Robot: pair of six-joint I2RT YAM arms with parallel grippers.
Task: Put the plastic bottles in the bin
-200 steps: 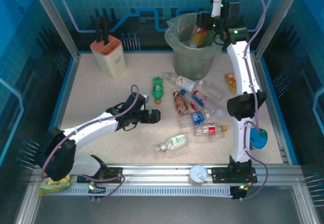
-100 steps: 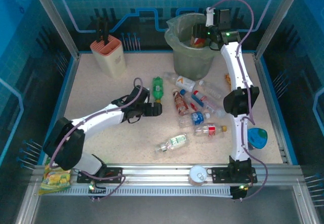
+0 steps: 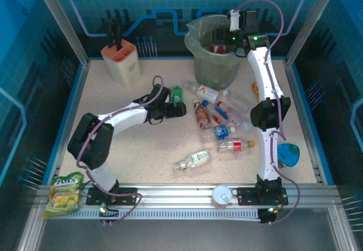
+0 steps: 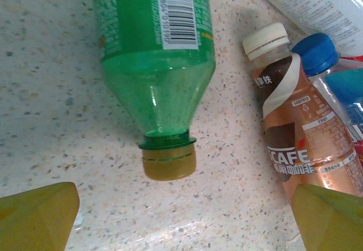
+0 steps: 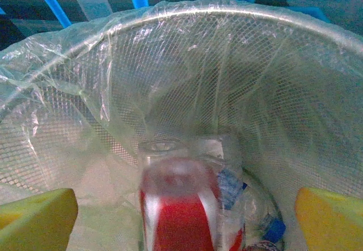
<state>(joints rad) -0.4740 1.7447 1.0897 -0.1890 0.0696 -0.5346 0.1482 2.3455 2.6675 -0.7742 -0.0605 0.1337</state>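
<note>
A speckled beige counter is seen from above, with two white robot arms bolted at its near edge. The bin, a grey bucket with a plastic liner, stands at the far edge, right of the middle.

The right hand hangs over the bin's rim with its jaws spread wide, holding nothing. Below it, inside the bin, is a red-labelled bottle, blurred and touching neither finger.

The left hand sits low near the middle of the counter. Its jaws are open wider than a bottle and touch nothing. The green bottle lies flat on the counter just beyond this hand. Its long axis runs straight away from the hand toward the far edge. Its yellow cap points back at the hand, between and just ahead of the two yellow fingertips.

The jaws would therefore close across the bottle's width (a favourable lie, by my reading). The hand probably has to go forward and down to bring the neck or body between the fingers.

A brown bottle lies just beside the green one, on the side toward the counter's right edge, and one fingertip could catch it. Other bottles lie scattered between the middle and the right edge. The left arm is by far the nearer to the green bottle, with the right arm well apart at the bin.
</note>
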